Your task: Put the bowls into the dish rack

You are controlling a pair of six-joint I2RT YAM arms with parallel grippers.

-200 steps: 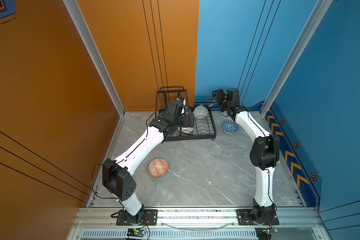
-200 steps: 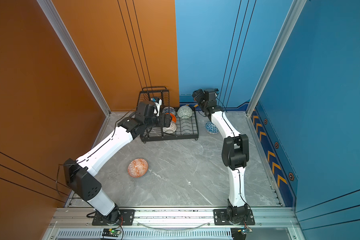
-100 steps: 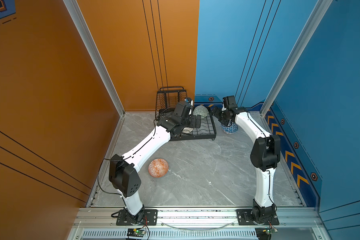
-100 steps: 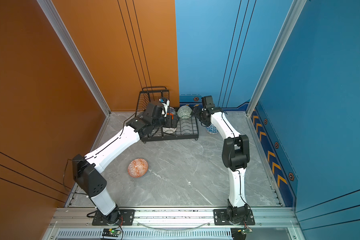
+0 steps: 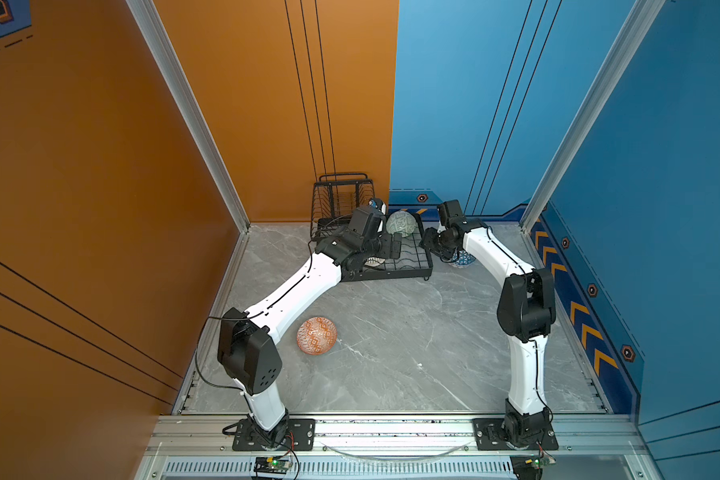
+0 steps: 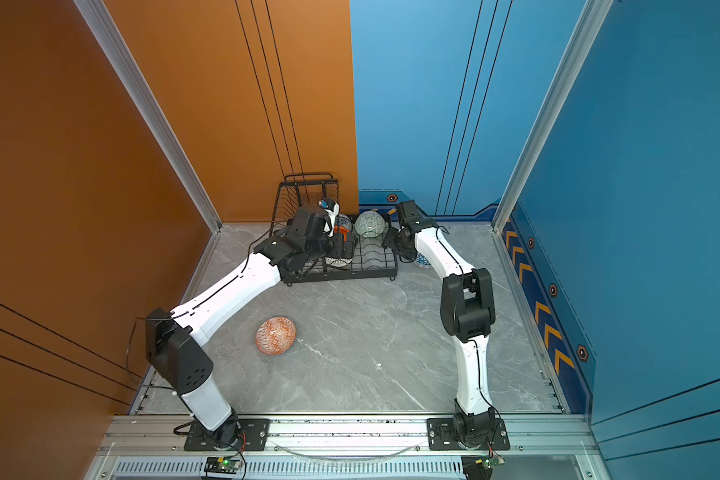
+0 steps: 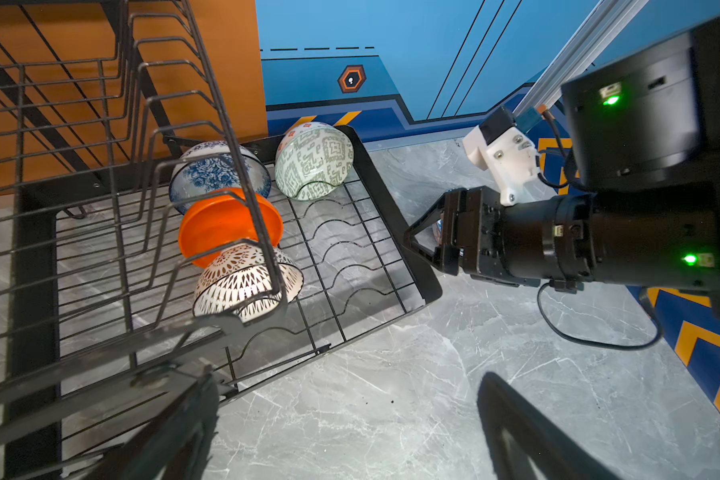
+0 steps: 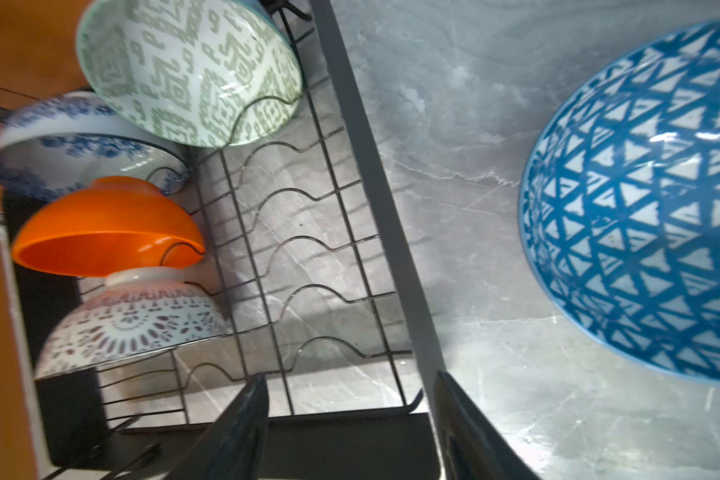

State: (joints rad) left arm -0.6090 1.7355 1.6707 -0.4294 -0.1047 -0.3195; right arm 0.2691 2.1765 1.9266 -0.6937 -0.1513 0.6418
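The black dish rack stands at the back wall. On its lower tray the floral bowl, orange bowl, lattice bowl and pale green bowl stand on edge. A blue triangle bowl lies on the floor right of the rack, half hidden by my right arm. An orange-white geometric bowl lies open side up by the left arm. My left gripper hovers open and empty over the rack's front. The right gripper straddles the rack's right rim, jaws apart.
The rack's raised basket rises at the back left against the orange wall. Blue wall panels close in behind and to the right. Grey marble floor stretches between the two arm bases.
My right arm has dropped from near the back wall to the rack's right rim, and its jaws have narrowed. The left arm has slid rightward along the rack's front.
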